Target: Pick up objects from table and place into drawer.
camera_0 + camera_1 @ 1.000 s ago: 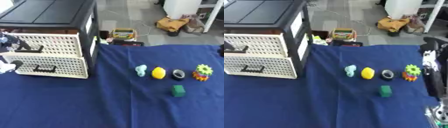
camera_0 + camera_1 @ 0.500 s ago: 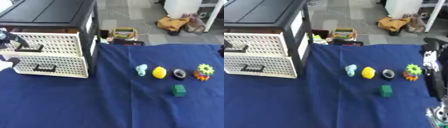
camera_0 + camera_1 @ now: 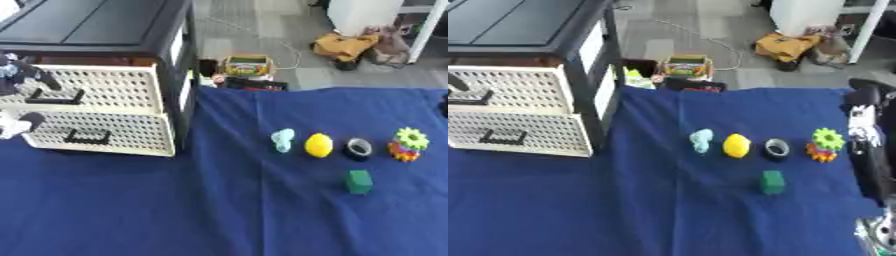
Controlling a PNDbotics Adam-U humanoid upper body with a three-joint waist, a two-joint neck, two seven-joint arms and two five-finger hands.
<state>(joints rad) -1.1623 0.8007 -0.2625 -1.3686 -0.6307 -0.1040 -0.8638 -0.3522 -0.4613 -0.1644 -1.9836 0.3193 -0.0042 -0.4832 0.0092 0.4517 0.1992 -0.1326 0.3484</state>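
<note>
The cream perforated plastic drawer point(image 3: 96, 132) juts out of the black cabinet point(image 3: 105, 30) at the table's left edge, the left hand point(image 3: 19, 80) at its front, fingers unclear. Bare blue cloth point(image 3: 219, 210) separates it from the pale teal object point(image 3: 283, 140), yellow lemon-shaped toy point(image 3: 318, 145), black ring point(image 3: 358, 148), green block point(image 3: 358, 181) and green gear point(image 3: 410, 139). The right arm point(image 3: 868, 145) lies along the right edge.

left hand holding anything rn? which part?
Cannot be told for certain: the left hand is at the upper drawer, by its black handle, but whether its fingers close on it is unclear. The table objects lie untouched.
</note>
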